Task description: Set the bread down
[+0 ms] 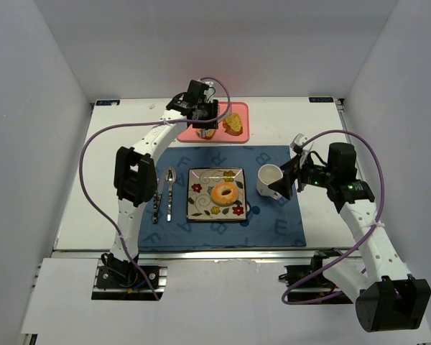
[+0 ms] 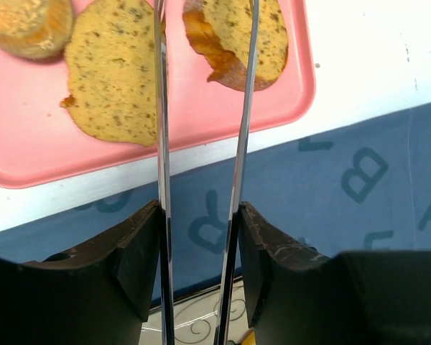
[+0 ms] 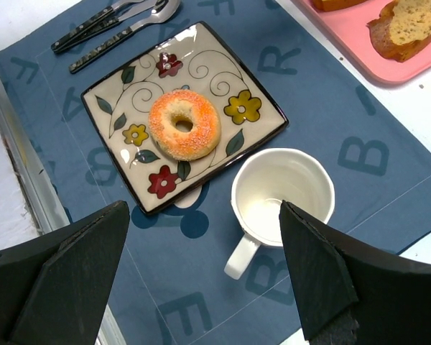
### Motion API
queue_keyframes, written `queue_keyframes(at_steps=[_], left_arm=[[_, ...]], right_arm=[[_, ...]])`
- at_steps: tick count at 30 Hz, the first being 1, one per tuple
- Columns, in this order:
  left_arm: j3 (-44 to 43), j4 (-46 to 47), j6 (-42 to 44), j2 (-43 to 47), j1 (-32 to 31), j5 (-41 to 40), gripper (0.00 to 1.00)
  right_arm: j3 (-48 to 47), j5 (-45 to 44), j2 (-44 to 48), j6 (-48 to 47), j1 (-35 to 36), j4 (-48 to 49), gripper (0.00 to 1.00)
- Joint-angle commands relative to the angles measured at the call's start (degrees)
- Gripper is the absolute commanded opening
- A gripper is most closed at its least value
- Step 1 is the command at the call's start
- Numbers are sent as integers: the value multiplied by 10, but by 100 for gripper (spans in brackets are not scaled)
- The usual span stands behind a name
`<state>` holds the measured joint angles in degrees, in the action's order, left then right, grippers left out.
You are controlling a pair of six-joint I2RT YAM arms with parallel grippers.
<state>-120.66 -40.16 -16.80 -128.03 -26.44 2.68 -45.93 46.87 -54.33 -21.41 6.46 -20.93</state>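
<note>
Cutlery (image 1: 170, 190) lies at the left edge of the blue mat (image 1: 273, 223). Left fingers (image 2: 140, 266) are clamped on metal tongs (image 2: 237, 144), whose blades reach over the pink tray (image 2: 201, 122) holding two bread slices (image 2: 115, 79) and a small bun (image 2: 29, 25). Bagel (image 1: 224, 192) rests on the flowered plate (image 1: 197, 210) at mat centre. White mug (image 1: 269, 180) stands just right of the plate. Right fingers (image 3: 323, 273) are spread wide, holding nothing, near the mug.

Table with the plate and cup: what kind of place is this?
Likely a robot lab booth staged as a dining table: bare white walls, two robot arms bolted at the table edge, and a plate, cup and cutlery on a mat.
</note>
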Motion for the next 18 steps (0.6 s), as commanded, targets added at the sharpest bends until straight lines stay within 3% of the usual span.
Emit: queue_keyframes(at_steps=[1, 9, 18], left_arm=[[-5, 29, 15, 28, 2, -18, 55], [34, 53, 35, 16, 3, 58, 54], [37, 40, 48, -1, 3, 23, 54]], right_arm=[[4, 9, 12, 5, -5, 14, 89], [1, 9, 6, 5, -8, 14, 89], [0, 10, 5, 6, -11, 14, 89]])
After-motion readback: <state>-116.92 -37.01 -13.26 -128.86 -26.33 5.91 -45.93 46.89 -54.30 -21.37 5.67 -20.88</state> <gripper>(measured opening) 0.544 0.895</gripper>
